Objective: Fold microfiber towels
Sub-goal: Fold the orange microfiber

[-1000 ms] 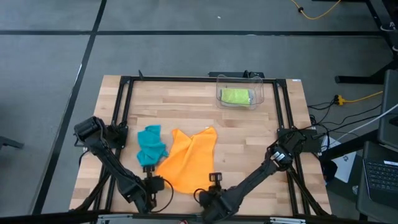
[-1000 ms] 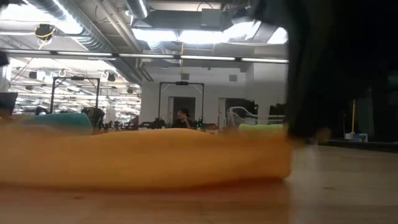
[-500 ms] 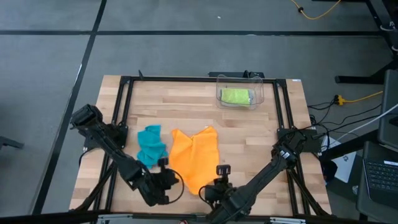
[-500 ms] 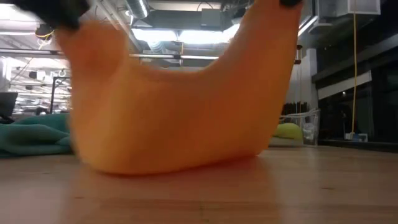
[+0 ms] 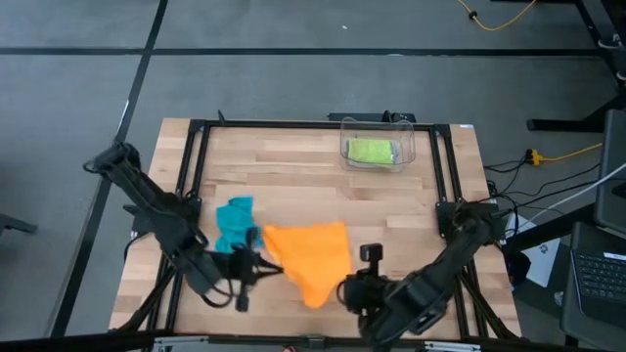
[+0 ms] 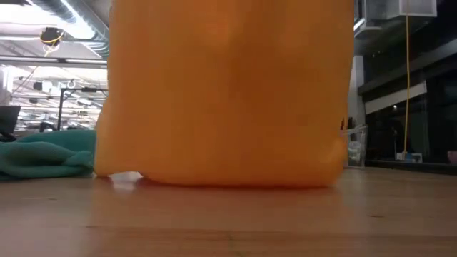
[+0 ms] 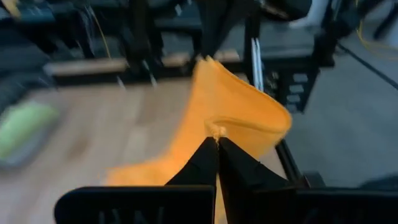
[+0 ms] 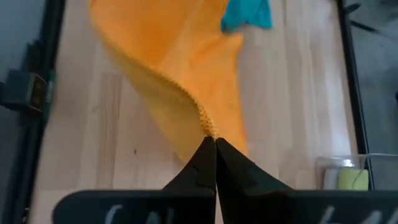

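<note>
The orange towel point(image 5: 308, 256) is held up between my two grippers near the table's front. In the low view it hangs like a curtain point(image 6: 225, 93). My left gripper point(image 5: 277, 268) is shut on its left upper corner. My right gripper point(image 5: 344, 289) is shut on its right upper corner. The teal towel point(image 5: 235, 225) lies crumpled on the table just left of the orange one. A lime green towel point(image 5: 371, 152) lies folded inside the clear bin point(image 5: 411, 145) at the far side. My left gripper pinches a corner of the orange towel point(image 7: 214, 129) between its two fingertips, coming nearly level from the table's left. My right gripper pinches the hemmed edge at the other upper corner point(image 8: 208, 127) between its fingertips, slanting down from the near right. The towel hangs slack between them, its lower edge point(image 6: 214, 183) on the table.
A black metal frame point(image 5: 196, 176) runs around the wooden tabletop. Bare wood point(image 5: 284, 171) lies between the towels and the bin. Cables and a laptop point(image 5: 597, 274) lie off the table at the right.
Both grippers have risen, each still shut on its corner of the orange towel. The left one has also gone toward the table's right and tipped closer to level. The towel's near edge has been lifted clear, and the towel now hangs with its lower part dragged nearer.
</note>
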You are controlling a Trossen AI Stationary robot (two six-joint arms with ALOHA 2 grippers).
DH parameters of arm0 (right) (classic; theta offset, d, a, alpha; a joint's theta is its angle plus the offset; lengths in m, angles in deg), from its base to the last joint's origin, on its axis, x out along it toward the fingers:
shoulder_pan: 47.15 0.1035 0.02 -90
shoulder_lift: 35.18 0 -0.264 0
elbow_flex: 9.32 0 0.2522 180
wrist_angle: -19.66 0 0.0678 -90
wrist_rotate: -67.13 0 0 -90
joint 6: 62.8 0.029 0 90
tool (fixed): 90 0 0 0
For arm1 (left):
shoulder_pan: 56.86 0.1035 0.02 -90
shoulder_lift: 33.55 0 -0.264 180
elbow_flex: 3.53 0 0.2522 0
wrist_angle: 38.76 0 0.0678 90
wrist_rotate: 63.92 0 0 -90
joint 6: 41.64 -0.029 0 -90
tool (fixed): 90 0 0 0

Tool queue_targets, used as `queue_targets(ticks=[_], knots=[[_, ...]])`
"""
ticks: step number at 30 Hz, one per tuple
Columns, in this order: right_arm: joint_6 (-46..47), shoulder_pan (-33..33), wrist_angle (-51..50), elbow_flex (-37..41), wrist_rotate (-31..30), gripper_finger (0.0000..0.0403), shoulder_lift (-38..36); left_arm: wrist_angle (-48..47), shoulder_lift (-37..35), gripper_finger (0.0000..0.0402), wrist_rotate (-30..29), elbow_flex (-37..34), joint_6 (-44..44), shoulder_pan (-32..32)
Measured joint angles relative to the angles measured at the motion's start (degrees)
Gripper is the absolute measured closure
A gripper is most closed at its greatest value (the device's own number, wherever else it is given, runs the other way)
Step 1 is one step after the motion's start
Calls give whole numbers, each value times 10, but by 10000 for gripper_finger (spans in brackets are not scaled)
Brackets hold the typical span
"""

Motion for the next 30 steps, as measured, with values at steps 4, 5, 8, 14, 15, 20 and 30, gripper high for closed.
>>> queue_targets(ticks=[4,5,8,14,15,20,30], knots=[[-14,1,0,0,-3,403,-52,1,-60,401,-26,0,-44,7],[-16,1,0,0,-4,403,-66,1,-72,401,-34,0,-53,8],[-16,-2,0,-1,-4,403,-109,1,-102,401,-60,0,-88,15],[-24,-23,-1,-1,-75,403,-178,21,-142,401,-94,0,-158,57],[-34,-28,-1,-1,-95,403,-188,28,-147,401,-94,0,-168,66],[-77,-65,0,-1,-149,403,-224,44,-170,401,-97,0,-204,113],[-96,-172,0,0,-163,403,-255,43,-218,401,-131,1,-232,223]])
